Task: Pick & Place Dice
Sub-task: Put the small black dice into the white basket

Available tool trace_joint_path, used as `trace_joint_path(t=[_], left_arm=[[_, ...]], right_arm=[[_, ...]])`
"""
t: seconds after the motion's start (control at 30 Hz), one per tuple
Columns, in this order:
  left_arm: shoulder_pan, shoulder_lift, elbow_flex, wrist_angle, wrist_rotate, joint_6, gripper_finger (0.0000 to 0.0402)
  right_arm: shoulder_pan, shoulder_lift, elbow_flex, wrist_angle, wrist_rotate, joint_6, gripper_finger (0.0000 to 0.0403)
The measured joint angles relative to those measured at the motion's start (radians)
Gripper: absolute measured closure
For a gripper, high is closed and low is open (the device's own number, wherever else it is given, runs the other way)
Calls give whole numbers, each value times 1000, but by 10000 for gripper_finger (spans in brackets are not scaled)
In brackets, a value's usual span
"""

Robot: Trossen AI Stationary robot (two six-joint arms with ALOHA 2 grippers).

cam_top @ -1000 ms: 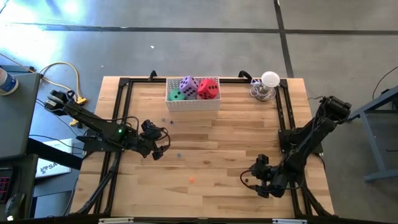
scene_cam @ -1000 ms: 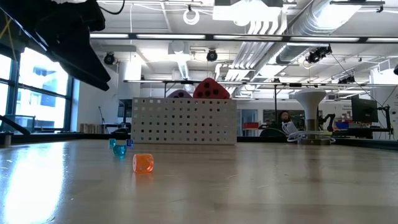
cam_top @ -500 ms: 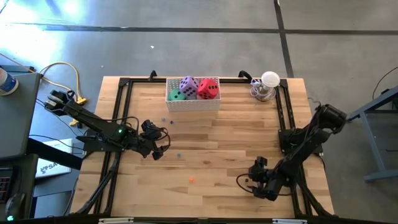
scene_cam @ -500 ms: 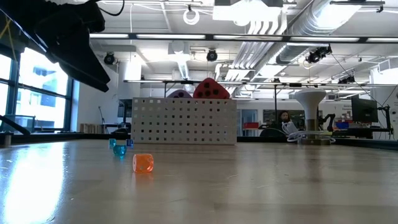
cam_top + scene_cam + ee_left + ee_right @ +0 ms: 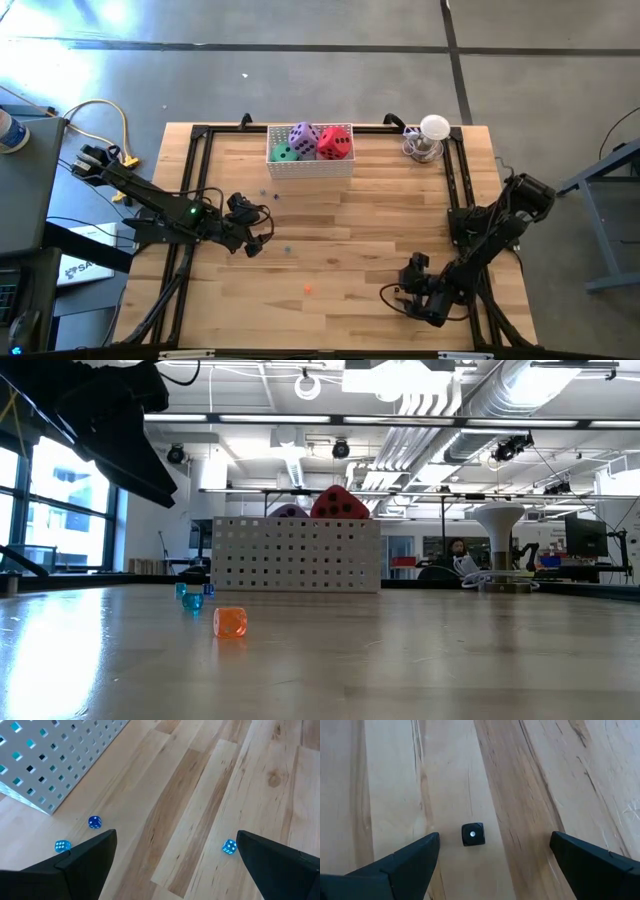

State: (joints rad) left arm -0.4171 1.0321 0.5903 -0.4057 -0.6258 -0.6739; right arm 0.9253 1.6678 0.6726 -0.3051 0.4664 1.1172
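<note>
A white perforated basket (image 5: 309,165) is seen at the far edge of the wooden table (image 5: 380,215). Inside it, three large soft dice are visible from above: a green die (image 5: 285,153), a purple die (image 5: 302,137) and a red die (image 5: 335,143). A pink one cannot be made out. In the low view the red die and the purple die are seen rising just above the basket's rim.

The left gripper (image 5: 258,228) is held over the left half of the table, well short of the basket, with its fingers (image 5: 80,865) spread wide and nothing between them. In its wrist view, three tiny blue dice (image 5: 94,822) are shown on the wood, two near a corner of the basket and one apart from them.

The right gripper (image 5: 395,293) is held low over the near right part of the table, its fingers (image 5: 405,862) likewise wide apart and closed on nothing. A tiny black die (image 5: 472,834), one white pip up, is seen on the wood between and ahead of those fingers, not touched by either.

A tiny orange die (image 5: 230,622) lies near the table's middle front. A white lamp-like object (image 5: 430,138) stands at the far right corner.
</note>
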Motion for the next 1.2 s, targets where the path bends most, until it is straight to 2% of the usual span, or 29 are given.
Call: trace_joint_path(t=[0.67,1.03,1.2], left_arm=[[0,0,0,0,0,0,2],[0,0,0,0,0,0,2],[0,0,0,0,0,1,2]], right_arm=[[16,4,-4,13,7,5,152],[17,6,-6,30,18,5,255],[17,2,-6,36,13,-58,309]])
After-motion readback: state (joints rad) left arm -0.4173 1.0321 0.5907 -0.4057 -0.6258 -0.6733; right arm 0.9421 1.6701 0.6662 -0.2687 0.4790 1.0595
